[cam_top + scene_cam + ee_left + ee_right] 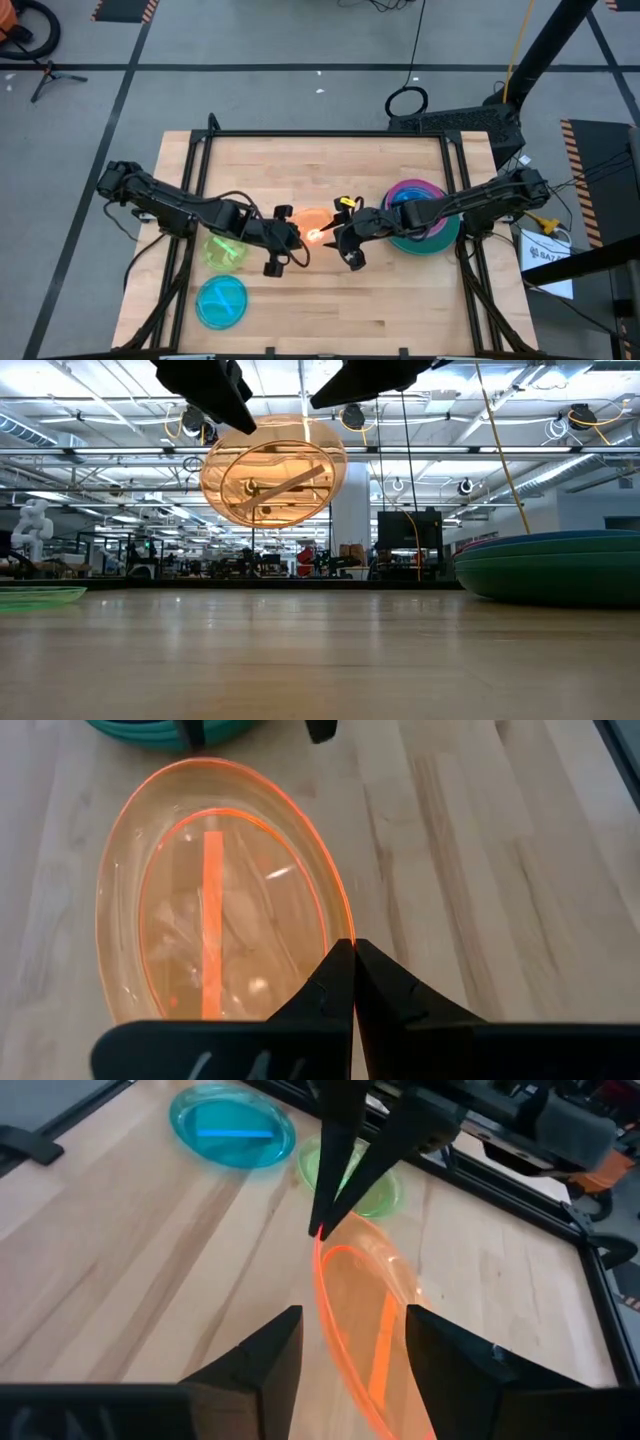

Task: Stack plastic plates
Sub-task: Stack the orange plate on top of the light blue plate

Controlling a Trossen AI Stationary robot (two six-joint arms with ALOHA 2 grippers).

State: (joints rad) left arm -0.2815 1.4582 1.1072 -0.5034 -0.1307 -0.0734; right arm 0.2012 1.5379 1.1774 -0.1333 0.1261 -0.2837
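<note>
Wooden counter [330,300] carries the work, with an open workshop hall visible beyond it in the low view. Step in hand: a handover of the orange plate [312,226], which is raised clear of the counter and tilted on edge, to the left of the plate stack [422,228]. The left gripper [350,948] has its fingers pinched shut on the rim of the orange plate on the side away from the stack. The right gripper [345,1342] sits on the stack side, fingers partly open, one on each face of the plate edge and, as far as can be judged, not yet clamping. Next move, by judgement: close the right fingers on the rim, then release the left, then carry the plate to the stack. The stack shows teal [560,550] at the base, with magenta and blue above. The lime plate [226,250] and the cyan plate [221,302] lie flat on the counter, farther from the stack than the orange plate. Bare counter lies between the orange plate and the stack, so the transfer path appears open; the stack itself sits close to the right-hand counter frame.
</note>
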